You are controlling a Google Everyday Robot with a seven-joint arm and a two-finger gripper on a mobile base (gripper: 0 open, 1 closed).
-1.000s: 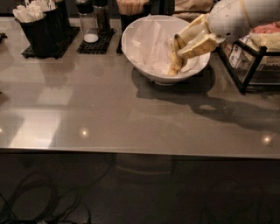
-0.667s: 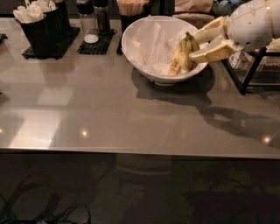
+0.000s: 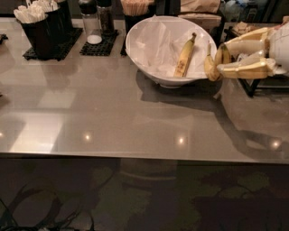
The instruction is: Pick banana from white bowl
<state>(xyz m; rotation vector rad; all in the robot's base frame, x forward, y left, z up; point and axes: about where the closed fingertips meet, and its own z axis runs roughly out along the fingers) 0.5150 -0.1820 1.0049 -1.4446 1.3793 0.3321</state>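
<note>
The white bowl [image 3: 149, 67] with its crinkled paper liner stands at the back middle of the grey table. A single long, straight yellow banana [image 3: 184, 56] lies inside it. My gripper [image 3: 221, 61] is just outside the bowl's right rim, above the table. It is shut on the banana [image 3: 210, 66], the short curved yellow pair, which hangs between the cream fingers [image 3: 241, 70] clear of the bowl.
A black holder of white utensils [image 3: 38, 27] and a mat with shakers [image 3: 96, 34] stand at the back left. A cup of wooden sticks [image 3: 135, 9] is behind the bowl. A black wire rack [image 3: 262, 85] stands at the right edge, under my arm.
My gripper has lifted the short banana pair out of the bowl and moved right, past the rim. The long banana now shows alone in the bowl.
</note>
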